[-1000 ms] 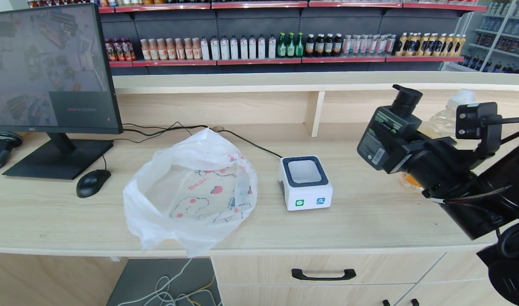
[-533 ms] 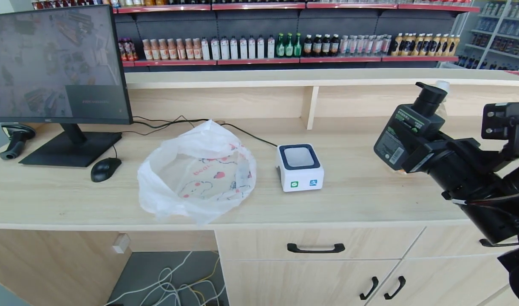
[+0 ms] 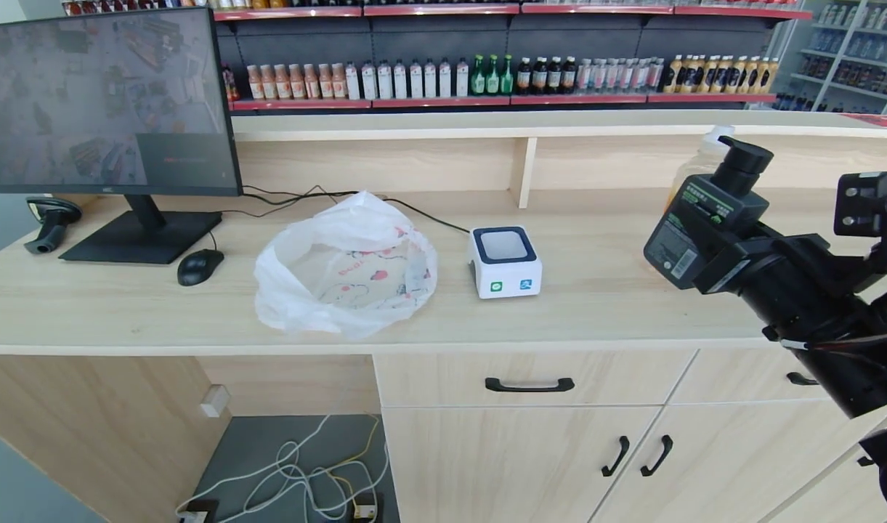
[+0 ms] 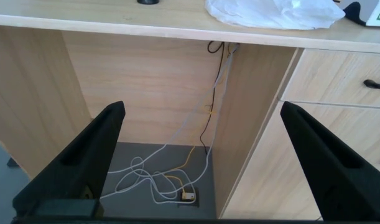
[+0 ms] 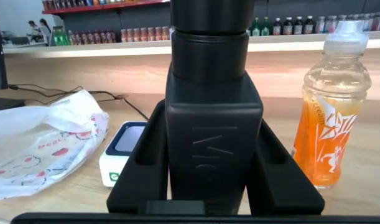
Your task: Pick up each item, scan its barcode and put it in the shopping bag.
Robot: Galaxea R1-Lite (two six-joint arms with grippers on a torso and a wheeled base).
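Progress looks early: the right gripper (image 5: pixel 212 134) grips a black square pump bottle (image 3: pixel 694 218) above the worktop's (image 3: pixel 617 305) right end, apart from the white box scanner (image 3: pixel 504 260) mid-worktop. The white plastic shopping bag (image 3: pixel 345 276) looks empty; a clear orange-drink bottle (image 5: pixel 333 118) waits. Left gripper (image 4: pixel 205 155) gapes, empty.

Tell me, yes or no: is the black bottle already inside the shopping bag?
No, the black bottle sits clamped in the right pincer, well right of the shopping bag.

scanner (image 3: pixel 504 261) between black bottle (image 3: pixel 694 221) and bag (image 3: pixel 345 272)
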